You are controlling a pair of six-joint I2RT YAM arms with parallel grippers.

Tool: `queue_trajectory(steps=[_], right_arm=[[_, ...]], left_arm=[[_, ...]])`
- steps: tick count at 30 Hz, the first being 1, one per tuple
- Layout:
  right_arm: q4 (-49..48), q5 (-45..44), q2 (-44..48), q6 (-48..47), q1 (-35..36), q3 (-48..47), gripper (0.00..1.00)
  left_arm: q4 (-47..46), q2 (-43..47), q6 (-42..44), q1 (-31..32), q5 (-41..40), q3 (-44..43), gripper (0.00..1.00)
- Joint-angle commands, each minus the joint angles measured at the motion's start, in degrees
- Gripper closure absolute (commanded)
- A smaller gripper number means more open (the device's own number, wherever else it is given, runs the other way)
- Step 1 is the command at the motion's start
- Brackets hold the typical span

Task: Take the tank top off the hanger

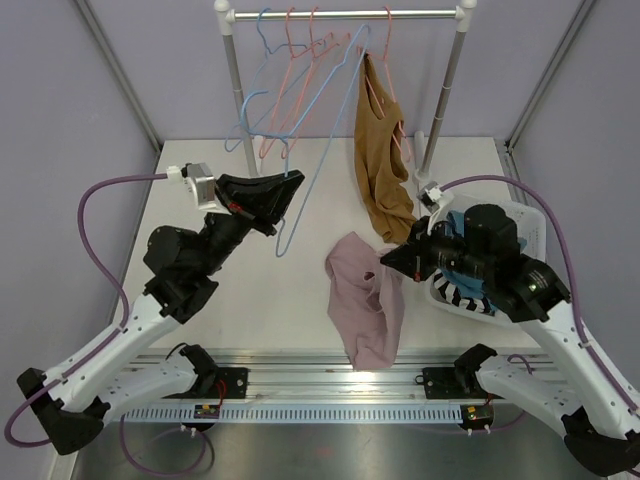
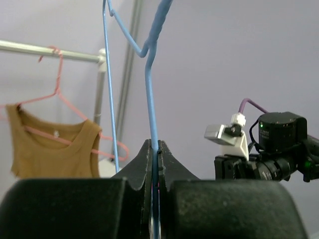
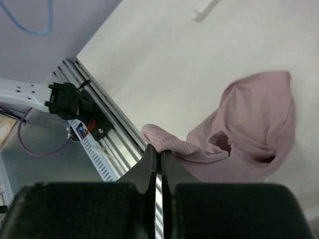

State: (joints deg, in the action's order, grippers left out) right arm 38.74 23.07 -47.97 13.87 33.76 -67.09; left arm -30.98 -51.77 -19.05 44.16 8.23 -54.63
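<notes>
A pale pink tank top (image 1: pixel 365 300) lies mostly on the table, with a fold raised at my right gripper (image 1: pixel 388 262), and drapes down over the table's near edge. In the right wrist view the gripper (image 3: pixel 155 149) is shut, with a fold of the pink tank top (image 3: pixel 249 129) pinched at its tips. My left gripper (image 1: pixel 293 180) is shut on the wire of a bare blue hanger (image 1: pixel 330 140), one end of which points up toward the rail. In the left wrist view the blue hanger wire (image 2: pixel 149 89) runs up from between the closed jaws of the gripper (image 2: pixel 155 144).
A clothes rail (image 1: pixel 340 14) at the back carries several empty blue and pink hangers (image 1: pixel 290 90) and a brown tank top (image 1: pixel 380 150) on a pink hanger. A white basket (image 1: pixel 530 225) with clothes stands at the right, behind my right arm.
</notes>
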Motion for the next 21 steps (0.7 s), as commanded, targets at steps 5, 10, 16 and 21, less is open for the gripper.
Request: queue_trajectory(steps=[5,10,16,21], right_arm=[[-4.4,-5.1,0.7,1.5,0.8,10.8,0.17],[-4.1,-11.8,4.5,2.7,0.8,11.7,0.0],[-2.6,-12.5,6.7,3.0,0.7,11.9,0.0],[-2.8,-10.7,9.0,4.1,0.7,12.5,0.0]], left_arm=[[23.4,5.2,-0.6,0.2,-17.4,0.6,1.0],[38.0,-3.8,0.4,0.2,-19.1,-11.3,1.0],[49.4,-18.7,1.4,-1.3,-19.7,-31.6,1.0],[58.3,-32.8,1.8,-5.0,-15.7,-52.0,1.0]])
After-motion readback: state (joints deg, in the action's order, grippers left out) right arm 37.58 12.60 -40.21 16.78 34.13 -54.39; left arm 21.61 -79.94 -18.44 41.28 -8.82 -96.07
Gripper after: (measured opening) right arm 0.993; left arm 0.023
